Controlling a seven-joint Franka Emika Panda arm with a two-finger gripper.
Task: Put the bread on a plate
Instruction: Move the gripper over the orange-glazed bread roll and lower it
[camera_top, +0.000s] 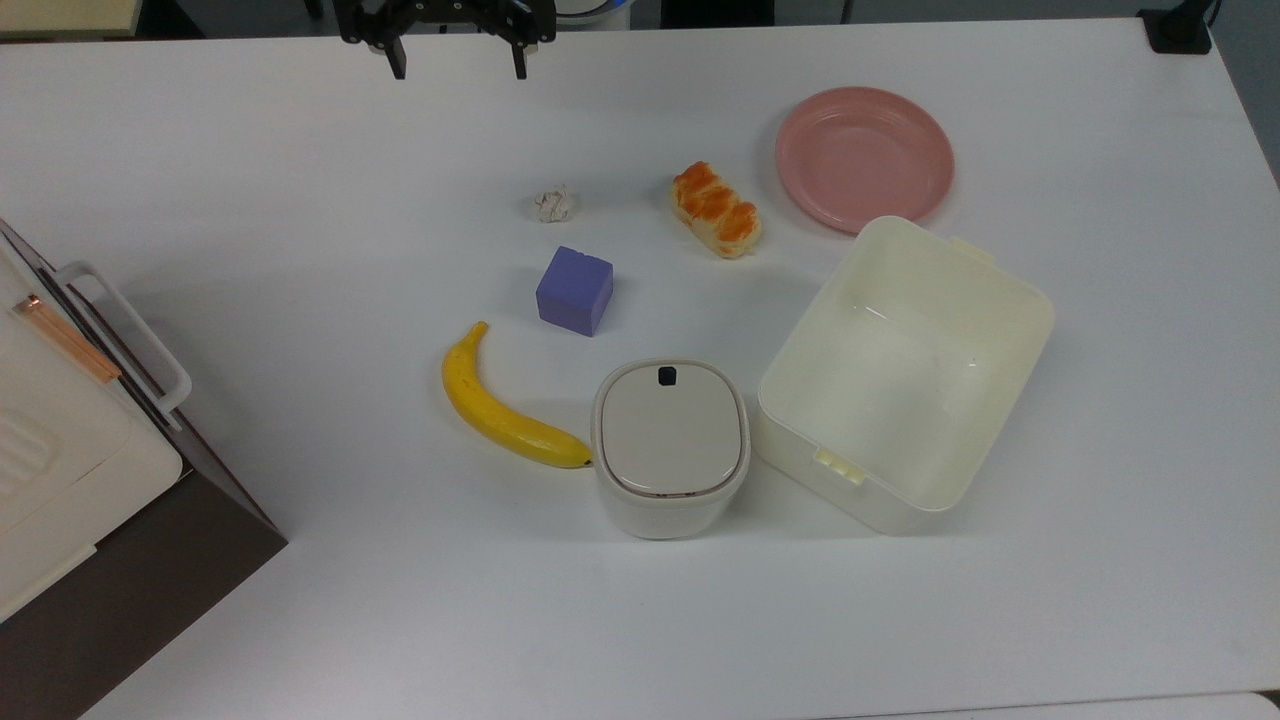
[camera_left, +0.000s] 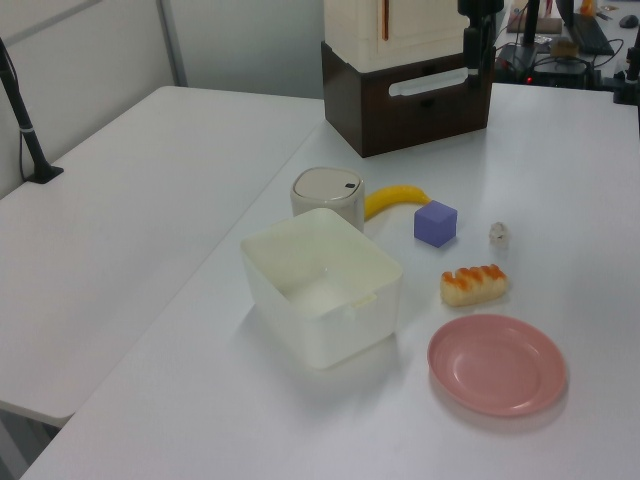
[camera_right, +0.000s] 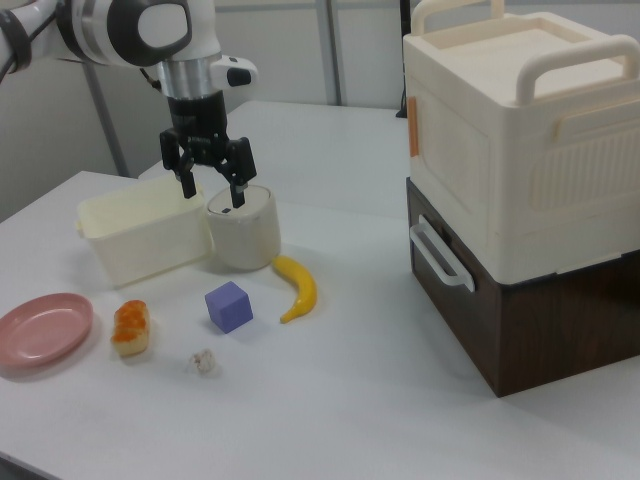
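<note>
The bread (camera_top: 716, 210) (camera_left: 475, 284) (camera_right: 131, 327), a braided orange-brown roll, lies on the white table just to the left of the pink plate (camera_top: 865, 155) (camera_left: 497, 363) (camera_right: 40, 328) in the top view; the two are apart and the plate holds nothing. My gripper (camera_top: 460, 68) (camera_right: 213, 190) hangs open in the air at the top view's upper edge, far from the bread, with nothing between its fingers. In the right view it hovers above the table, in front of the tub and canister.
A cream tub (camera_top: 905, 370) stands beside the plate. Close by are a lidded canister (camera_top: 670, 445), a banana (camera_top: 500, 405), a purple cube (camera_top: 574, 290) and a paper ball (camera_top: 553, 204). A tall cream-and-brown box (camera_right: 520, 180) stands at the top view's left edge.
</note>
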